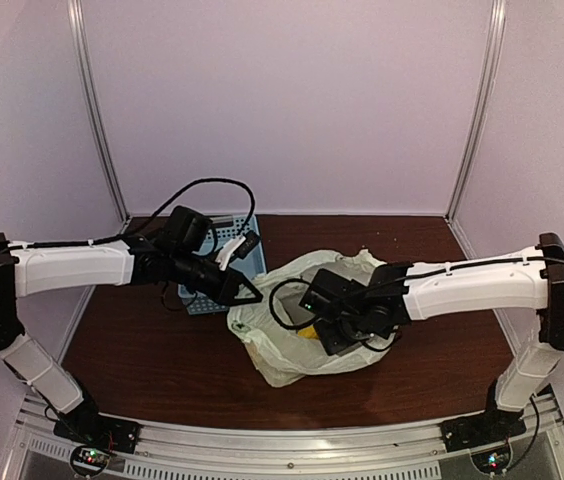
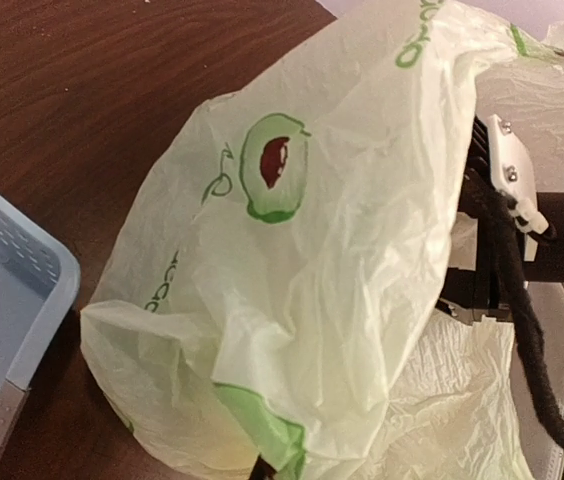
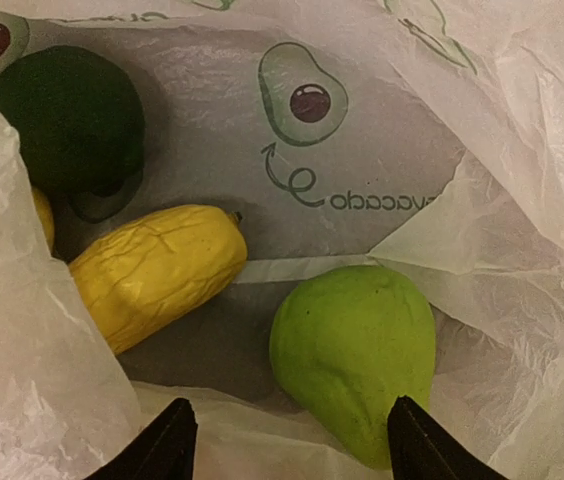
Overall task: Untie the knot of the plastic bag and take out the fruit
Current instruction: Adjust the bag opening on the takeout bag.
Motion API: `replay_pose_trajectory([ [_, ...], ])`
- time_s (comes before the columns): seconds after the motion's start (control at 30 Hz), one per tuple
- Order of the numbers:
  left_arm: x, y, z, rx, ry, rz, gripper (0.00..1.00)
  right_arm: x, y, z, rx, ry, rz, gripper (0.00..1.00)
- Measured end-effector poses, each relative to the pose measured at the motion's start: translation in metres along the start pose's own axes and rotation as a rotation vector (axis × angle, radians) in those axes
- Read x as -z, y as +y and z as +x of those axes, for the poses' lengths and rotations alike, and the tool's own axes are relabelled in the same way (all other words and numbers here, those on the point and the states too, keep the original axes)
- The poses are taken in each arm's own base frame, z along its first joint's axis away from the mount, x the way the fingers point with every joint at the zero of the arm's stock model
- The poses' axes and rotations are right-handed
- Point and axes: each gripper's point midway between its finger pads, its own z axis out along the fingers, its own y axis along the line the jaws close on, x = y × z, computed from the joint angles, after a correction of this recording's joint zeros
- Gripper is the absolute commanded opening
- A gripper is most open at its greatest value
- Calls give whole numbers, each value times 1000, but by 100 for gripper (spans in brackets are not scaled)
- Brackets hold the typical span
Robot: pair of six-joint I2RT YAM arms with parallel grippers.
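Note:
The pale yellow-green plastic bag (image 1: 287, 345) lies open on the table's middle; no knot shows. My left gripper (image 1: 250, 291) is at the bag's left rim, shut on the plastic. The bag (image 2: 312, 250) fills the left wrist view and hides the jaws. My right gripper (image 1: 347, 335) is inside the bag's mouth, open and empty (image 3: 292, 450). A light green fruit (image 3: 357, 345) lies just ahead of its right finger (image 3: 417, 445). A yellow fruit (image 3: 157, 270) lies to the left and a dark green one (image 3: 67, 115) farther back. A sliver of another yellow piece (image 3: 42, 215) shows. No red fruit is in view.
A light blue perforated basket (image 1: 220, 255) stands behind my left gripper, and its corner shows in the left wrist view (image 2: 7, 300). The right arm's wrist and cable (image 2: 522, 250) sit at the bag's right side. White enclosure walls ring the dark wooden table (image 1: 142, 360).

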Motion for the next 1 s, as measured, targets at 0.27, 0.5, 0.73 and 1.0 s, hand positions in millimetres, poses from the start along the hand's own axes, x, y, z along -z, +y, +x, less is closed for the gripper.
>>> replay_pose_trajectory([
  [0.27,-9,-19,12,-44,39,26,0,10,9,20,-59,22,-29,76],
  [0.5,-11,-26,13,-85,41,20,0,26,11,-11,-98,-40,-33,80],
  [0.73,-9,-31,12,-120,32,8,0,23,5,-30,-111,-66,-9,77],
  [1.0,-9,-30,12,-130,32,-2,0,5,-2,-45,-83,-59,27,75],
])
